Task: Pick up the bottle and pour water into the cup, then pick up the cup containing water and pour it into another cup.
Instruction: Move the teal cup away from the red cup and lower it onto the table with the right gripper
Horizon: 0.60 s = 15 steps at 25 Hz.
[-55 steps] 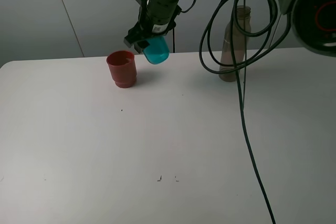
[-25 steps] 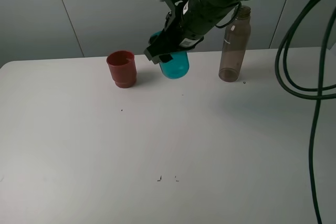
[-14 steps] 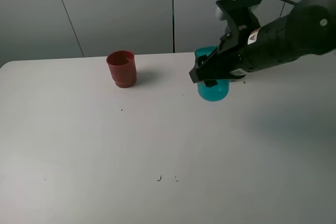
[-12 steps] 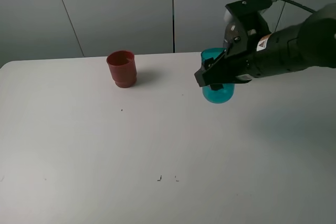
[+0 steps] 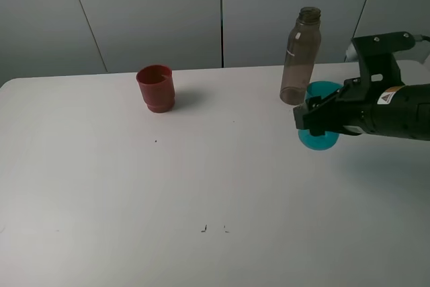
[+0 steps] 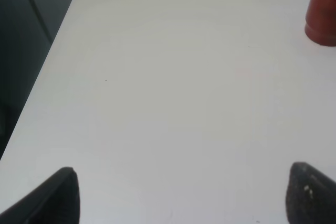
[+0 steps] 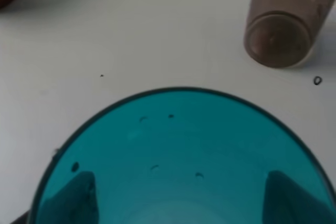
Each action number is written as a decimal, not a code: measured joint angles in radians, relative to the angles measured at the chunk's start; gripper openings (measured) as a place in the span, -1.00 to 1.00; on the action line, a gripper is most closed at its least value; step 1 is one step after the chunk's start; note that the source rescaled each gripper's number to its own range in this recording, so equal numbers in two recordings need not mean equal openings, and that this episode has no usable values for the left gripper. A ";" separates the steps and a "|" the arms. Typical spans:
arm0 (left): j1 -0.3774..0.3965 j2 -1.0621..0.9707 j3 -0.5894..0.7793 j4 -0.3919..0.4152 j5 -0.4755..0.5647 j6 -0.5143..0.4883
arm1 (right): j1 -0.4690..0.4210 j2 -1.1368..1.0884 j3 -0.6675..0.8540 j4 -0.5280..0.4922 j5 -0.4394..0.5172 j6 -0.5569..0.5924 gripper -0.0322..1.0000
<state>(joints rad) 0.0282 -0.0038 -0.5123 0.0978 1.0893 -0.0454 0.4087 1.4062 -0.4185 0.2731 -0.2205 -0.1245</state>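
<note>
— What's your right arm doing?

— I've got the right gripper [image 5: 314, 120] clamped on the teal cup [image 5: 319, 134], jaws pinched in on its wall. From the high camera the cup hangs upright at the right side of the white table [image 5: 201, 179], just in front of the bottle [image 5: 299, 57]. Its base is clear of the table. My right wrist camera looks straight down into the cup [image 7: 178, 161]: I see only a few droplets on the inner wall, and the dark shapes of the fingers [image 7: 73, 195] through the plastic on either side.

— And the bottle?

— It stands upright near the far edge, uncapped, just behind the cup; in the wrist view its base [image 7: 278, 38] sits just beyond the cup's rim.

— The red cup?

— The red cup [image 5: 156, 88] stands upright at the far left-centre of the table, well apart from the other two.

— Left side?

— The left gripper [image 6: 178, 195] is out of the high view. Its own camera shows both fingertips [image 6: 58, 195] spread wide over bare table, holding nothing, with the red cup [image 6: 322, 13] at the frame's edge.
</note>
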 joint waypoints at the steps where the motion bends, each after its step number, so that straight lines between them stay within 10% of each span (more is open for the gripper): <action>1: 0.000 0.000 0.000 0.000 0.000 0.000 | -0.012 0.000 0.010 0.000 -0.028 0.000 -0.83; 15: 0.000 0.000 0.000 0.000 0.000 0.000 | -0.073 0.277 0.033 0.005 -0.435 -0.002 -0.83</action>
<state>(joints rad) 0.0282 -0.0038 -0.5123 0.0978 1.0893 -0.0454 0.3356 1.6829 -0.3853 0.2779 -0.6558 -0.1269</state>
